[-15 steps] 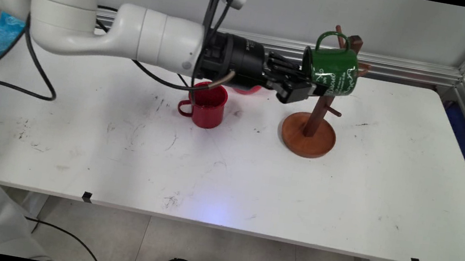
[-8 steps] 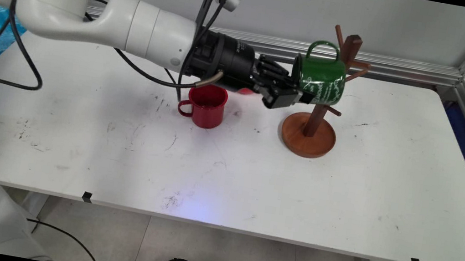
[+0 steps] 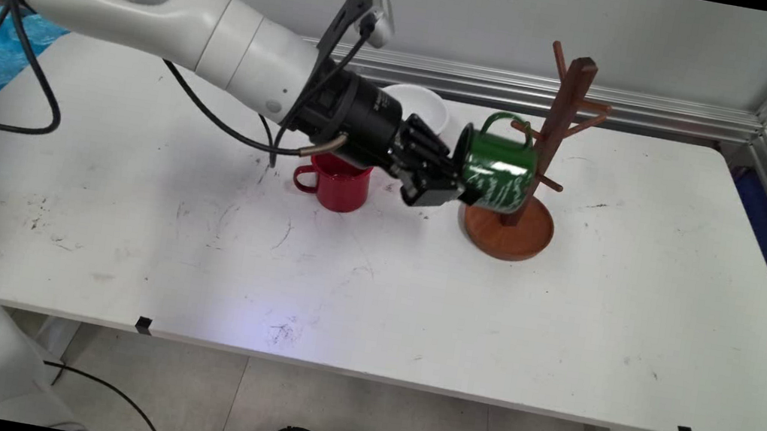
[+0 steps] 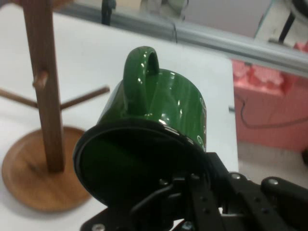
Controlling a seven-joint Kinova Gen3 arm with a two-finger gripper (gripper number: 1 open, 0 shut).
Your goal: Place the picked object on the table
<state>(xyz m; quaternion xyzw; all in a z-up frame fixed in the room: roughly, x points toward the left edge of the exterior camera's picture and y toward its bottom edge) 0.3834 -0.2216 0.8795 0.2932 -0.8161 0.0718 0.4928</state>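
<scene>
On scuffed white table (image 3: 418, 289) — grey wall (image 3: 460, 6) behind.

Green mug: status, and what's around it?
Gripper shut on green mug, held by its rim, airborne, lying sideways, handle up. Wooden mug tree right beside it, pegs bare. Red mug and white bowl behind the arm.

Fixed main view looks down across the table (image 3: 418, 289) toward the wall; close hand view shares the mug rack (image 3: 541, 155) (image 4: 45, 96).
</scene>
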